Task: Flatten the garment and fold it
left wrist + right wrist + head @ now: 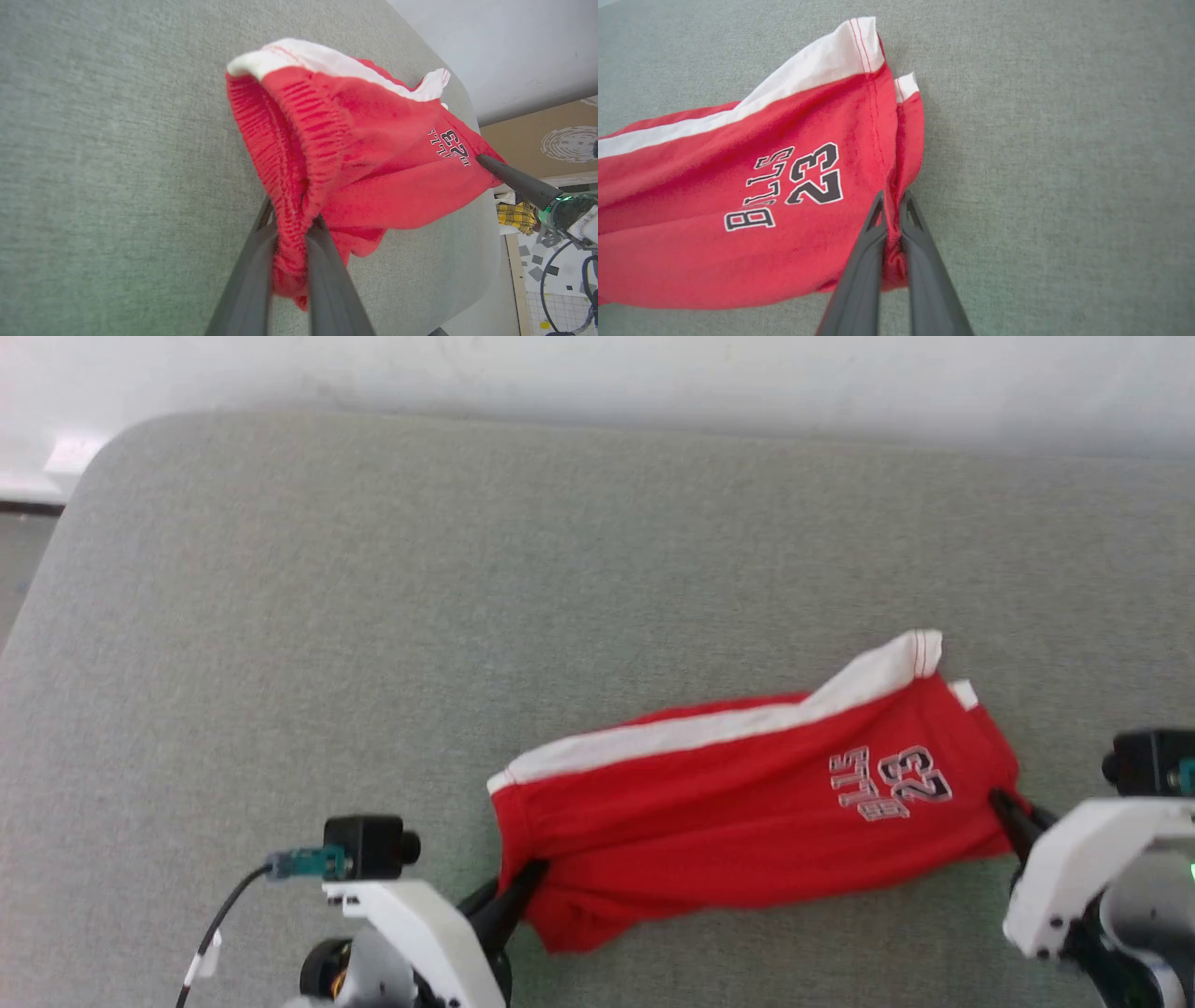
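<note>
The garment (747,803) is a pair of bright red shorts with a white side stripe and a "23" print, stretched across the grey-green cushioned surface (373,616). My left gripper (532,875) is shut on its ribbed waistband end (292,219). My right gripper (1001,800) is shut on the hem of the printed leg (893,205). The cloth hangs taut between the two, slightly lifted along its near edge. In the left wrist view my right gripper's dark finger (514,179) pinches the far hem.
A white wall (597,373) runs behind the cushioned surface, whose rounded corner is at the far left (103,448). Open cushion lies left of and beyond the shorts. A floor with patterned mats (560,289) shows past the surface's edge.
</note>
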Controlling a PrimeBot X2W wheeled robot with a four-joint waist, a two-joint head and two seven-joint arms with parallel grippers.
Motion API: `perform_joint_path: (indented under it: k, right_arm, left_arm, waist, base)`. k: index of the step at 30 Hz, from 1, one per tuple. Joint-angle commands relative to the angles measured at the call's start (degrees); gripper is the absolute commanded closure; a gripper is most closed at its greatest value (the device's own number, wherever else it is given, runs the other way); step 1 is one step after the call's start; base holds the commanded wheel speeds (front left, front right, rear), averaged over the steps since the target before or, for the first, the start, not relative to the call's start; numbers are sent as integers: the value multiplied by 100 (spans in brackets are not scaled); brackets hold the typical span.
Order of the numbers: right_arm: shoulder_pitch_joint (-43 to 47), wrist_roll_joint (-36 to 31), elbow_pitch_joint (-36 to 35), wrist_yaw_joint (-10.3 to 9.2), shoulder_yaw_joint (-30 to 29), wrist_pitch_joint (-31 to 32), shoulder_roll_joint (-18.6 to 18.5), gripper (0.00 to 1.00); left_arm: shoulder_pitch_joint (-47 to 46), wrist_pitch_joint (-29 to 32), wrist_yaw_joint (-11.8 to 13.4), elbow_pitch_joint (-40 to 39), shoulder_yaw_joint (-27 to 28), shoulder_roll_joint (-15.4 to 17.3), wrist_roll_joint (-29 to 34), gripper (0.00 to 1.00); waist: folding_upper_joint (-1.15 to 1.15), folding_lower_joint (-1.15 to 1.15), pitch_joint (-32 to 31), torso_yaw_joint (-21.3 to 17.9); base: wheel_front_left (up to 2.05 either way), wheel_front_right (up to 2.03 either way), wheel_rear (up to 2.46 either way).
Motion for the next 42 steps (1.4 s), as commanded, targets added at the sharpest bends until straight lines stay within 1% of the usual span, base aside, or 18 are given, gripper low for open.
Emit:
perform_joint_path:
  k: [1,6,13,17,21,22,23,24,25,26,27,32,35,39,42]
  right_arm:
    - [262,86,-150,-11,-37,-57,21,100]
    - [933,444,-446,-11,-75,-91,34,100]
    - [1604,829,-447,-11,-28,-286,36,100]
    - [1729,883,-340,-11,45,-484,36,100]
    - [1656,898,-126,-11,145,-719,36,100]
    - [1625,891,-66,-11,173,-771,36,100]
    - [1591,879,-7,-11,205,-817,36,91]
    - [1552,870,53,-11,234,-863,36,65]
    - [1515,845,99,-11,285,-887,36,46]
    - [1486,810,126,-11,332,-899,36,4]
    - [1461,788,142,-11,354,-914,36,0]
    - [1434,799,126,-11,409,-815,36,0]
    - [1528,865,-38,-11,385,-560,36,0]
    - [1713,837,-461,-11,39,-249,37,0]
    - [1746,720,-792,-11,-311,-265,37,0]
  left_arm:
    - [215,38,50,-135,37,88,-69,100]
    - [720,128,121,-432,49,235,-156,100]
    - [1080,214,179,-510,4,365,-165,100]
    - [1069,133,211,-367,-8,317,-121,100]
    - [922,-54,219,-97,-6,207,-39,100]
    - [881,-83,210,-17,-23,187,-13,97]
    - [841,-106,201,61,-42,169,8,76]
    - [802,-130,191,134,-57,150,26,55]
    - [769,-140,183,201,-76,139,45,44]
    - [741,-153,176,250,-92,128,59,18]
    - [715,-171,171,285,-100,116,71,0]
    - [663,-240,189,324,-108,96,121,0]
    - [707,-366,210,232,-28,99,116,0]
    - [839,-751,323,-62,264,120,148,0]
    - [921,-1208,385,-379,540,167,283,0]
  waist:
    - [0,1,-340,-322]
    - [0,1,-509,-487]
    - [0,1,-553,-583]
    - [0,1,-546,-593]
    - [0,1,-513,-579]
    - [0,1,-504,-574]
    - [0,1,-494,-571]
    - [0,1,-484,-569]
    - [0,1,-476,-568]
    - [0,1,-461,-571]
    - [0,1,-439,-571]
    - [0,1,-371,-545]
    - [0,1,-353,-530]
    - [0,1,-357,-518]
    - [0,1,-369,-512]
  base:
    - [0,0,0]
    - [0,0,0]
    - [0,0,0]
    - [0,0,0]
    - [0,0,0]
    - [0,0,0]
    - [0,0,0]
    - [0,0,0]
    - [0,0,0]
    - [0,0,0]
    - [0,0,0]
    - [0,0,0]
    - [0,0,0]
    - [0,0,0]
    - [0,0,0]
